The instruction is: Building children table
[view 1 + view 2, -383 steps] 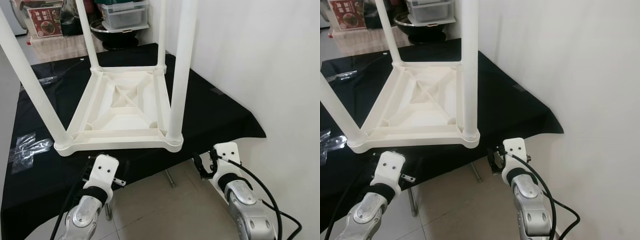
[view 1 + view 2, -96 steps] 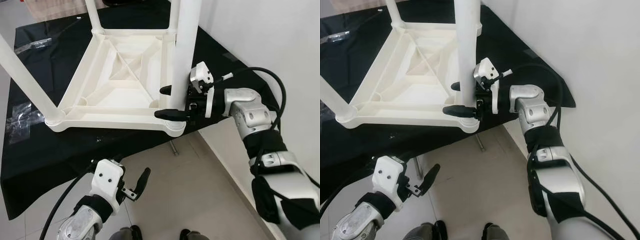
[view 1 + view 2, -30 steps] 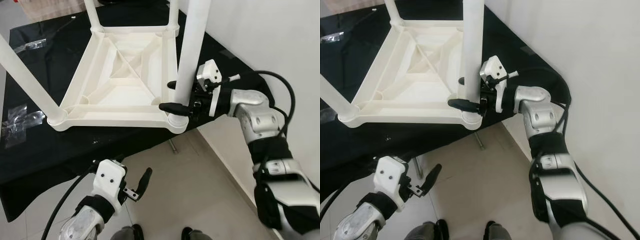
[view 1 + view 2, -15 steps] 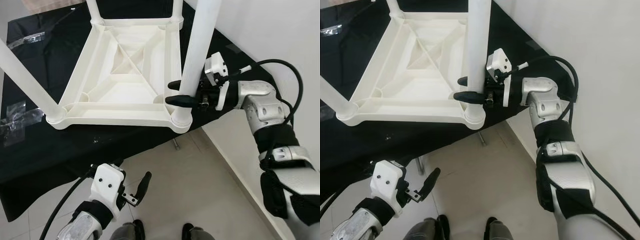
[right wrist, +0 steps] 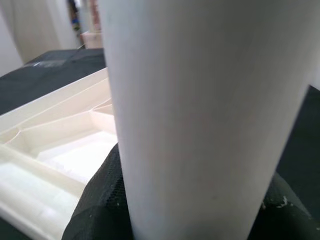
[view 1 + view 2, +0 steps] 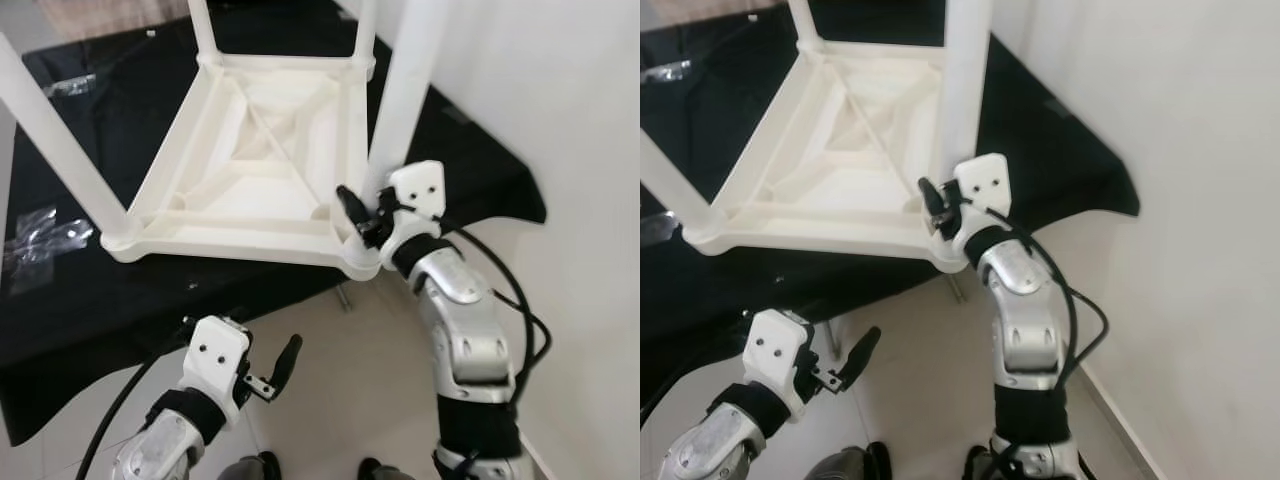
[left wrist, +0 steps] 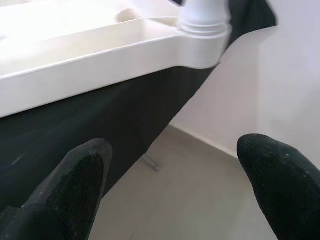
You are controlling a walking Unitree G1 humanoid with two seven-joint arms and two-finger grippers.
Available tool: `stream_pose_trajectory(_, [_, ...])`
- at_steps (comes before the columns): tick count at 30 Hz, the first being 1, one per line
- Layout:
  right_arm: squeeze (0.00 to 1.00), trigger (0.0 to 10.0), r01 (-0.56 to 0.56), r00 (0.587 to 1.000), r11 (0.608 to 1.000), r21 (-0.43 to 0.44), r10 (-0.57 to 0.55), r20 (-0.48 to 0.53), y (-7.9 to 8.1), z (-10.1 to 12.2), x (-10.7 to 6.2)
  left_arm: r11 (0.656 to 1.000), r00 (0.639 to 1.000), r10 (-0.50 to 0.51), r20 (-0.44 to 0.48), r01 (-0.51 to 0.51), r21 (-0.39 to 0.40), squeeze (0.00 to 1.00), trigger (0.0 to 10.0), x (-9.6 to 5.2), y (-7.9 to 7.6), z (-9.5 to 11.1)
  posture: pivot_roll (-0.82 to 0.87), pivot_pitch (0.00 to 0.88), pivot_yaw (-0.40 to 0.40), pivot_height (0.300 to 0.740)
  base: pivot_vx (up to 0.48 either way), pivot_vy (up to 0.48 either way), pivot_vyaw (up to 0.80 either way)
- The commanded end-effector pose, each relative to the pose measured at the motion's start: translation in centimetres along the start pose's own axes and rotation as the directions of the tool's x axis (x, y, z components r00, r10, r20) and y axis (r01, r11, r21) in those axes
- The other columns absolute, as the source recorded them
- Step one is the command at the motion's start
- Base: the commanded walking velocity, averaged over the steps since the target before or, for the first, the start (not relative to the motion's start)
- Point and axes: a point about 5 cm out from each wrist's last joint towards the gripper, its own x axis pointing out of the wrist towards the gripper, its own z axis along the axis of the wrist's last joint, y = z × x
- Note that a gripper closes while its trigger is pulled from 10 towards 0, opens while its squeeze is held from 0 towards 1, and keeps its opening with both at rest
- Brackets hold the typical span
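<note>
Gripping the near right leg (image 6: 400,110) of the upturned white plastic children's table (image 6: 255,160), the right gripper (image 6: 358,212) sits low on the leg, just above the socket at the table's near right corner. In the right wrist view the leg (image 5: 200,110) stands between the two black fingers (image 5: 100,200), which press against it on either side, so the gripper is closed around the leg rather than merely beside it.

The table lies on its top on a desk draped in a black cloth (image 6: 70,300), its near right corner close to the desk's near right corner, with all four legs pointing up. The held leg's long axis runs nearly upright, leaning slightly away from the robot, and the gripper crosses it roughly at a right angle, reaching in from the desk's near edge. Any seating or twisting of the leg would probably turn on that axis and push down into the corner socket.

The left gripper (image 6: 275,368) is held in front of the desk's near edge over the tiled floor (image 6: 340,400), fingers spread wide and empty, well apart from the table; the right arm is plainly the nearer one.

The upper ends of the legs are cut off. Whether the leg is fully home in its socket cannot be made out, since the gripper covers the joint.
</note>
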Motion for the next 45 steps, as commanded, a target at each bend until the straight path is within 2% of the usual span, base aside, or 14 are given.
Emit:
stream_pose_trajectory(1, [0.00, 10.0, 0.032, 0.993, 0.999, 0.044, -0.027, -0.112, -0.1, -2.8, 0.1, 1.000, 1.000, 0.008, -0.015, -0.008, -0.002, 0.00, 10.0, -0.1, 0.0, -0.5, 0.04, 0.207, 0.001, 0.740, 0.000, 0.000, 0.00])
stream_pose_trajectory(3, [0.00, 10.0, -0.034, 0.996, 0.998, 0.052, 0.039, -0.086, 0.4, -1.9, -0.1, 1.000, 1.000, 0.016, -0.009, -0.016, -0.002, 0.00, 10.0, 0.2, 0.1, -0.5, 0.04, 0.203, 0.000, 0.740, 0.000, 0.000, 0.00])
stream_pose_trajectory(4, [1.00, 10.0, -0.098, 0.993, 0.994, 0.053, 0.101, -0.065, 0.5, -1.3, -0.4, 1.000, 1.000, 0.019, -0.005, -0.019, -0.002, 0.00, 10.0, 0.4, 0.1, -0.5, 0.03, 0.201, -0.005, 0.740, 0.000, 0.000, 0.00])
stream_pose_trajectory(7, [1.00, 10.0, -0.197, 0.979, 0.978, 0.062, 0.200, -0.042, 0.5, -0.9, -0.7, 1.000, 1.000, 0.019, -0.003, -0.019, -0.003, 0.00, 10.0, 0.6, 0.1, -0.5, 0.02, 0.202, -0.009, 0.740, 0.000, 0.000, 0.00])
stream_pose_trajectory(8, [1.00, 10.0, -0.352, 0.936, 0.936, 0.033, 0.352, 0.007, -0.6, -0.1, -1.0, 1.000, 1.000, 0.018, 0.002, -0.018, -0.006, 0.00, 10.0, 0.9, 0.0, -0.5, 0.01, 0.205, -0.014, 0.740, 0.000, 0.000, 0.00])
stream_pose_trajectory(15, [1.00, 10.0, -0.591, 0.806, 0.803, -0.080, 0.592, -0.007, -2.3, 0.8, -1.5, 1.000, 1.000, 0.017, 0.009, -0.017, -0.015, 0.00, 10.0, 0.8, -0.2, -0.4, 0.02, 0.230, -0.023, 0.740, 0.000, 0.000, 0.00])
stream_pose_trajectory(16, [0.80, 10.0, -0.639, 0.768, 0.761, -0.112, 0.640, -0.031, -2.6, 0.7, -1.5, 1.000, 1.000, 0.018, 0.010, -0.017, -0.017, 0.00, 10.0, 0.7, -0.3, -0.3, 0.03, 0.239, -0.023, 0.740, 0.000, 0.000, 0.00])
stream_pose_trajectory(17, [0.00, 10.0, -0.682, 0.730, 0.723, -0.111, 0.681, -0.055, -2.8, 0.5, -1.5, 1.000, 1.000, 0.018, 0.011, -0.018, -0.017, 0.00, 10.0, 0.5, -0.3, -0.3, 0.03, 0.242, -0.023, 0.740, 0.000, 0.000, 0.00])
stream_pose_trajectory(28, [0.00, 10.0, -0.838, 0.545, 0.542, -0.060, 0.827, -0.137, -4.8, 1.1, 0.2, 1.000, 1.000, 0.015, -0.012, -0.015, -0.011, 0.00, 10.0, -1.2, -0.7, -0.1, 0.11, 0.295, -0.011, 0.740, 0.000, 0.000, 0.00])
stream_pose_trajectory(34, [0.00, 9.1, -0.842, 0.539, 0.538, -0.041, 0.833, -0.125, -5.5, 1.3, 1.2, 1.000, 0.999, 0.015, -0.029, -0.015, -0.005, 0.00, 10.0, -1.9, -0.6, -0.2, 0.13, 0.303, -0.006, 0.740, 0.000, 0.000, 0.00])
stream_pose_trajectory(35, [0.00, 3.8, -0.845, 0.534, 0.533, -0.041, 0.837, -0.118, -5.6, 1.4, 1.4, 1.000, 0.999, 0.015, -0.033, -0.015, -0.003, 0.00, 10.0, -2.1, -0.6, -0.2, 0.13, 0.310, -0.004, 0.740, 0.000, 0.000, 0.00])
stream_pose_trajectory(36, [0.00, 1.0, -0.848, 0.530, 0.529, -0.035, 0.841, -0.108, -5.6, 1.5, 1.5, 1.000, 0.999, 0.015, -0.036, -0.015, -0.003, 0.00, 10.0, -2.3, -0.6, -0.1, 0.14, 0.312, -0.003, 0.740, 0.000, 0.000, 0.00])
stream_pose_trajectory(37, [0.00, 0.0, -0.849, 0.528, 0.528, -0.035, 0.842, -0.107, -5.7, 1.4, 1.6, 1.000, 0.999, 0.015, -0.040, -0.015, -0.002, 0.00, 10.0, -2.4, -0.7, -0.1, 0.14, 0.317, -0.002, 0.740, 0.000, 0.000, 0.00])
stream_pose_trajectory(45, [0.00, 0.0, -0.827, 0.562, 0.560, -0.048, 0.822, -0.092, -5.8, 0.9, 1.9, 1.000, 0.999, 0.014, -0.047, -0.014, -0.005, 0.00, 10.0, -2.9, -0.9, 0.1, 0.14, 0.323, -0.001, 0.740, 0.000, 0.000, 0.00])
